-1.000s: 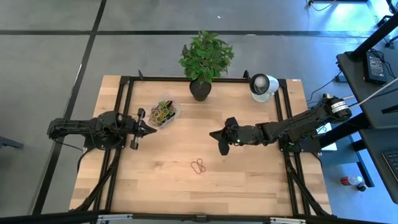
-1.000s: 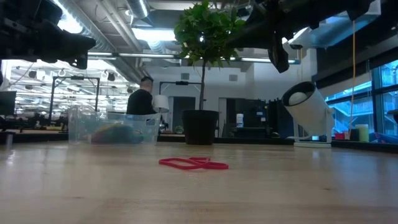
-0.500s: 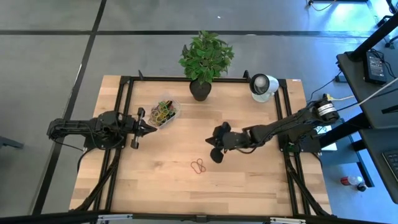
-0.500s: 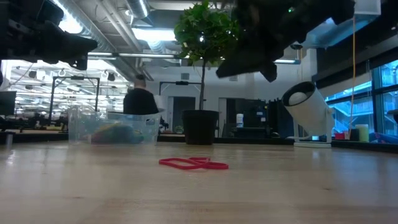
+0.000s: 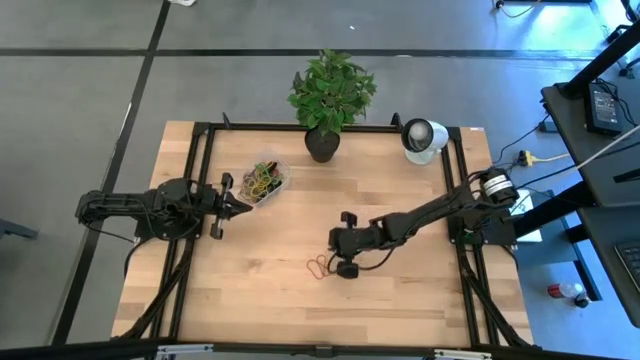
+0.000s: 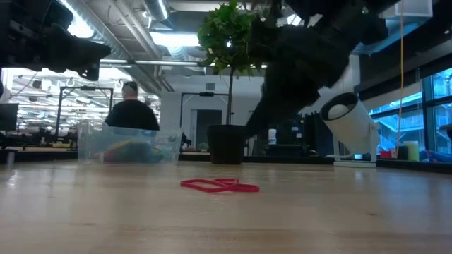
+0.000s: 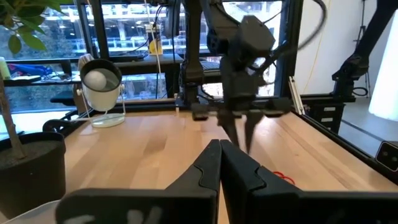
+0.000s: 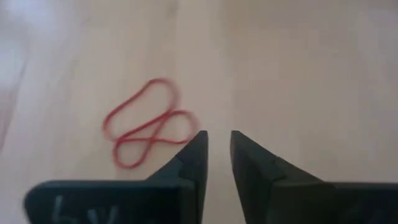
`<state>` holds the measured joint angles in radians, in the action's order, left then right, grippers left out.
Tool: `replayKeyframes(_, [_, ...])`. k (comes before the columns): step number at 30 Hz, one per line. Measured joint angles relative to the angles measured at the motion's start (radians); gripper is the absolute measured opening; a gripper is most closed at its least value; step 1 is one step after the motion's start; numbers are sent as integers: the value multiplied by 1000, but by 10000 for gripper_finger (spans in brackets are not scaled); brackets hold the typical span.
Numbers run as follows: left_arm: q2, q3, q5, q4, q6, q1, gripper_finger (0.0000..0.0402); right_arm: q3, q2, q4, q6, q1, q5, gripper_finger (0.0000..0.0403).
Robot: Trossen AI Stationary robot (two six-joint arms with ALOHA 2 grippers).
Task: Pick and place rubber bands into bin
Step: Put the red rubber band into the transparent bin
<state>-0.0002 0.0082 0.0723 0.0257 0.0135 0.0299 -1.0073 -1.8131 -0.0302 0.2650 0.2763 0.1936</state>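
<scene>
two red rubber bands (image 5: 319, 267), one bin (image 5: 263, 182), one plant (image 5: 330, 95).

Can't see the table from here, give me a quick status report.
Right gripper open, beside red rubber bands on the table. Left gripper shut by the bin. Nothing in the way.

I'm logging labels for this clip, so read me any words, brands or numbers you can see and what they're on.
None can be read.
Pale marks on the right gripper body in its wrist view: too blurred to read.
Similar marks on the left gripper: also unreadable.
The bin shows no label.
</scene>
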Motion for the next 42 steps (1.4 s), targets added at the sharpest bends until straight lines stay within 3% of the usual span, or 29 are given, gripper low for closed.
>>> replayKeyframes(5, [0,0,0,0,0,0,4,0,-83,99,-124,30,-38,109])
replayKeyframes(10, [0,0,-1,0,0,0,5,-1,-197,244,-141,34,-38,118])
replayKeyframes(13, [0,0,-1,0,0,0,4,-5,-256,281,-94,24,-33,97])
replayKeyframes(17, [0,0,-1,0,0,0,6,-11,-293,318,13,6,-80,20])
replayKeyframes(23, [0,0,-1,0,0,0,2,4,-248,404,-31,-20,-98,4])
replayKeyframes(29, [0,0,-1,0,0,0,6,-48,-138,355,-39,-124,-44,2])
replayKeyframes(35, [0,0,-1,0,0,0,8,-196,-129,260,-83,-189,-7,1])
replayKeyframes(42, [0,0,-1,0,0,0,8,-323,-128,-81,-87,-204,-9,16])
